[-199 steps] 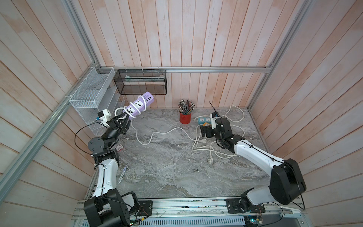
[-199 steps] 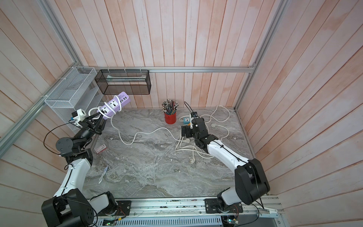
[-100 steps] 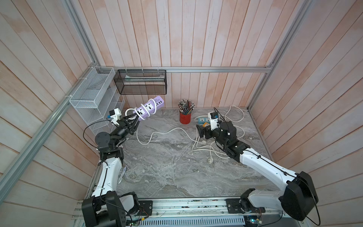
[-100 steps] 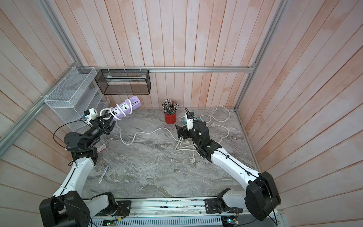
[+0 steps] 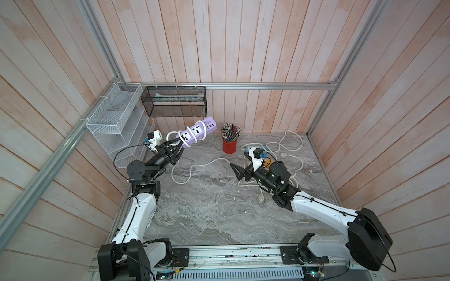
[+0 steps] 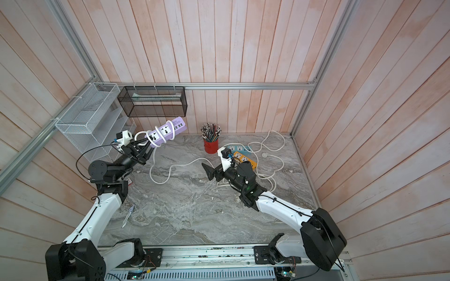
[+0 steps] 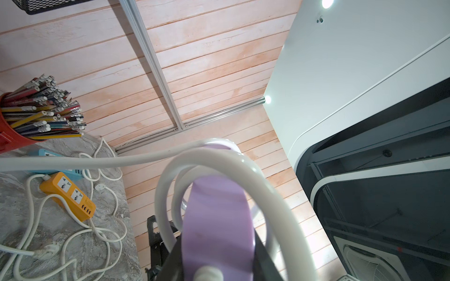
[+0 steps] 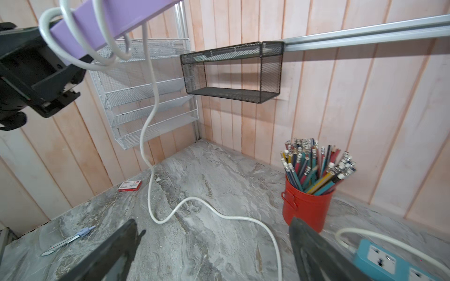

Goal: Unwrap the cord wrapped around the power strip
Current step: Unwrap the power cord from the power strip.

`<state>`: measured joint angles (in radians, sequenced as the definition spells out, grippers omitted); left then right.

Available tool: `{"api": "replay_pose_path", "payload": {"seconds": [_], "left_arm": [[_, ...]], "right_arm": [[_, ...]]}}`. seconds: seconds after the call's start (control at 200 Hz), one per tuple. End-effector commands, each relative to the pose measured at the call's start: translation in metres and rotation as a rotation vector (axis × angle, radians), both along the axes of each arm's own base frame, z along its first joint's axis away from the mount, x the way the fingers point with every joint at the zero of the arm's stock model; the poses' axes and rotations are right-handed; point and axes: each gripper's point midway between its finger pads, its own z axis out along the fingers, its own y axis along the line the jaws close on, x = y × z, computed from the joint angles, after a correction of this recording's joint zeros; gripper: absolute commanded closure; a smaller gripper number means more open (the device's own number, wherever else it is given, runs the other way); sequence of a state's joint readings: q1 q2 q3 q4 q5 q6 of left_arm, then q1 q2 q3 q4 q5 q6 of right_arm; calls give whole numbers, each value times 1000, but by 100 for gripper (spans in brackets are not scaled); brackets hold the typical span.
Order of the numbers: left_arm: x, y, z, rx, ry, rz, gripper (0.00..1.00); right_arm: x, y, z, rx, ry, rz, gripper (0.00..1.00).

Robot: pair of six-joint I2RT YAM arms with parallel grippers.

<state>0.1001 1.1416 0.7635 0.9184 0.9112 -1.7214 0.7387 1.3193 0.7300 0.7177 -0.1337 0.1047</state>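
Clamped on the purple power strip (image 5: pixel 198 131), the left gripper (image 5: pixel 179 147) has swung it inward, and the right gripper (image 5: pixel 238 165), jaws wide apart, now nears the white cord (image 8: pixel 155 97) looped round it.

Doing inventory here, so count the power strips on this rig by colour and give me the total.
purple strip: 1
orange strip: 1
blue strip: 1
Total: 3
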Motion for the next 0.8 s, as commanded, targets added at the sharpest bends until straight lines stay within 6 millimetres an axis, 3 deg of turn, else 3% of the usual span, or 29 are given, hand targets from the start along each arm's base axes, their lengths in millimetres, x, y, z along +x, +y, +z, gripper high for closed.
{"api": "replay_pose_path", "payload": {"seconds": [0.0, 0.285, 0.485, 0.795], "left_arm": [[-13, -4, 24, -40, -97, -6, 100], [-24, -22, 32, -57, -110, -53, 100], [-23, -35, 25, -61, -101, -72, 100], [-21, -50, 16, -70, -100, -104, 100]], "right_arm": [[-11, 18, 37, 100, -154, 65, 2], [6, 67, 57, 249, -219, 128, 2], [24, 102, 68, 339, -240, 130, 5], [33, 128, 73, 387, -215, 177, 20]]}}
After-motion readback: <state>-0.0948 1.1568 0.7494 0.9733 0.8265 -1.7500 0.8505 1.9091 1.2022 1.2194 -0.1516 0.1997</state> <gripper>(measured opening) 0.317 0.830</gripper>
